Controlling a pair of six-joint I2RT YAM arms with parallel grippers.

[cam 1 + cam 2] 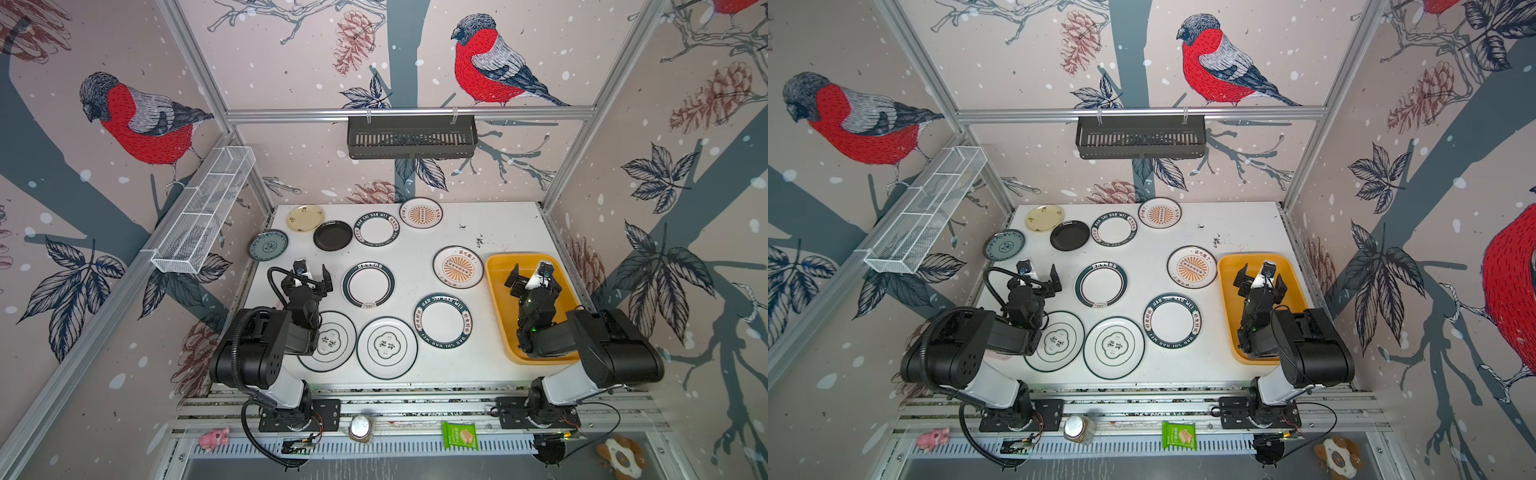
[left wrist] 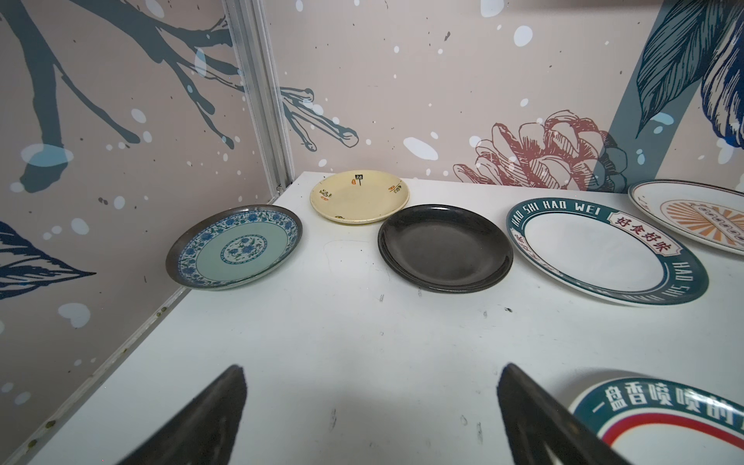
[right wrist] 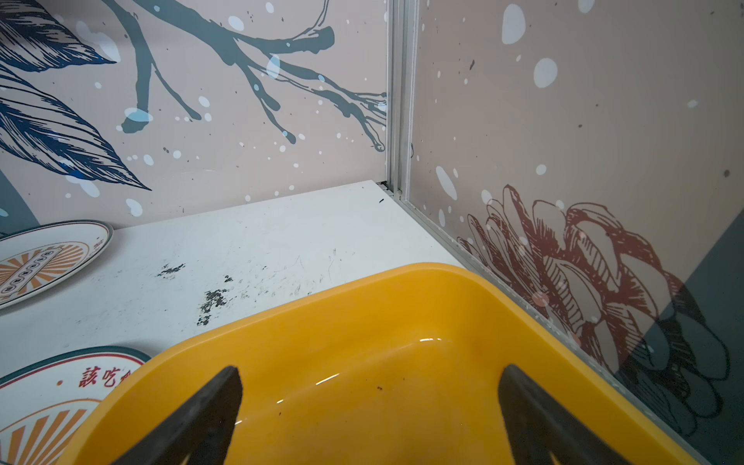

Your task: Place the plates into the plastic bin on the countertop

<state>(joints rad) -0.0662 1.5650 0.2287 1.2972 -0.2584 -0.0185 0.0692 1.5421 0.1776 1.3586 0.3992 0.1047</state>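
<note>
R gripper [image 1: 534, 280] is hung over the far half of the plastic bin [image 1: 500, 307], fingers [image 3: 201, 414] spread wide, nothing held. Bin is empty & set at the countertop's [image 1: 457, 372] right edge, long axis near-to-far. All plates in view are laid flat outside it, to its left. Nearest: a sunburst plate [image 1: 458, 267], just beside the bin's left wall, left of the R fingers, so judged best taken by the R arm. L gripper [image 1: 307, 278], also wide open & empty, is poised over bare top w/ the black plate [image 2: 445, 247] straight ahead, blue-grey plate [image 2: 234, 246] ahead-left, a green-rimmed plate [image 1: 368, 285] just right
</note>
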